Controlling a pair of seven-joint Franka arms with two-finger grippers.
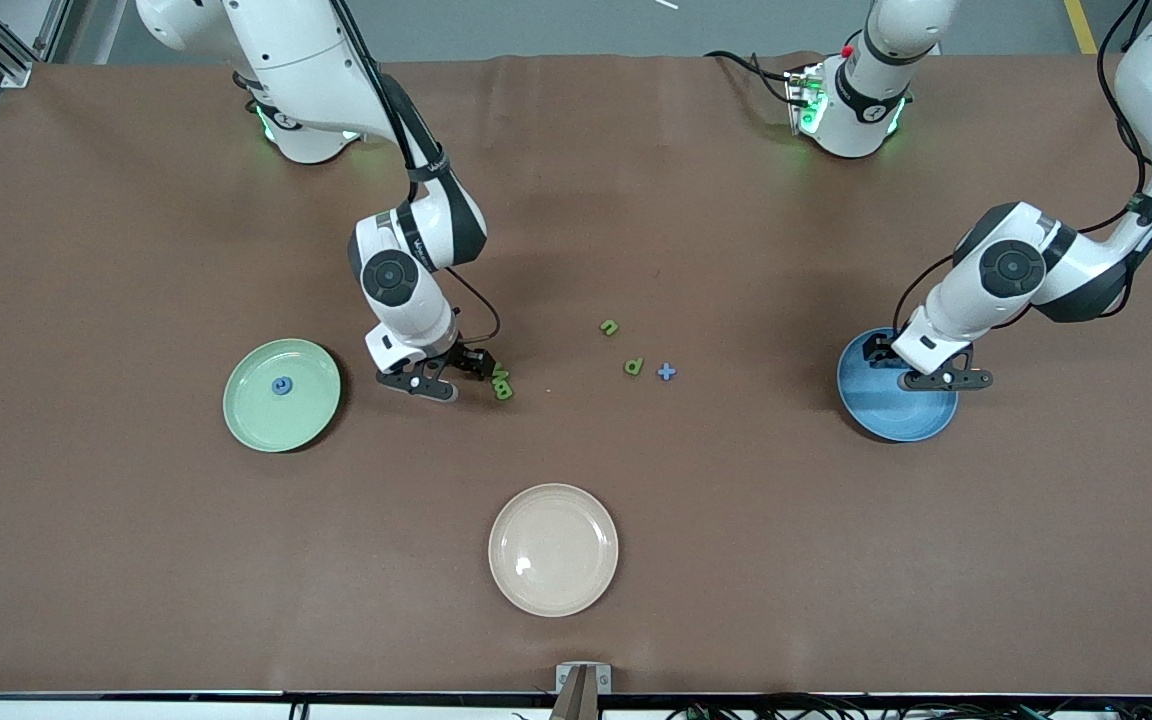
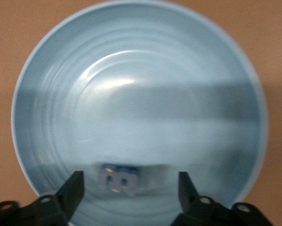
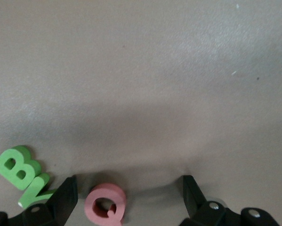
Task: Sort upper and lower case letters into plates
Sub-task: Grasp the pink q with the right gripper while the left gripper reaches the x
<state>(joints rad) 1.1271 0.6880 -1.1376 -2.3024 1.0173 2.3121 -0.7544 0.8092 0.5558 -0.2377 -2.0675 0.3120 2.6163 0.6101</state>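
Both grippers stand spread. Left gripper (image 1: 946, 381) hangs low over the blue plate (image 1: 886, 415) at the left arm's end of the table, its fingers (image 2: 75, 188) wide apart and holding nothing. Between them, on the plate's floor, lies a small blue letter (image 2: 118, 179), touching neither finger.

Right gripper (image 1: 436, 378) is down at the table between the mint green plate (image 1: 256, 410) and the loose letters in the middle. Its fingers (image 3: 65, 195) are also spread, and a pink-red Q (image 3: 106, 204) lies flat on the brown table (image 1: 736, 560) between them, nearer to one finger than the other; whether it touches that finger I cannot tell. Just beside that finger, outside the gap, a green B (image 3: 16, 167) and a green N (image 3: 35, 188) lie touching one another.

Toward the table's middle lie a green n (image 1: 609, 327), a green p (image 1: 633, 367) and a blue cross (image 1: 667, 372), the last two near each other. One small blue letter (image 1: 281, 385) rests in the middle of the mint green plate. A cream plate (image 1: 553, 549) sits nearest the front camera, apart from everything else.
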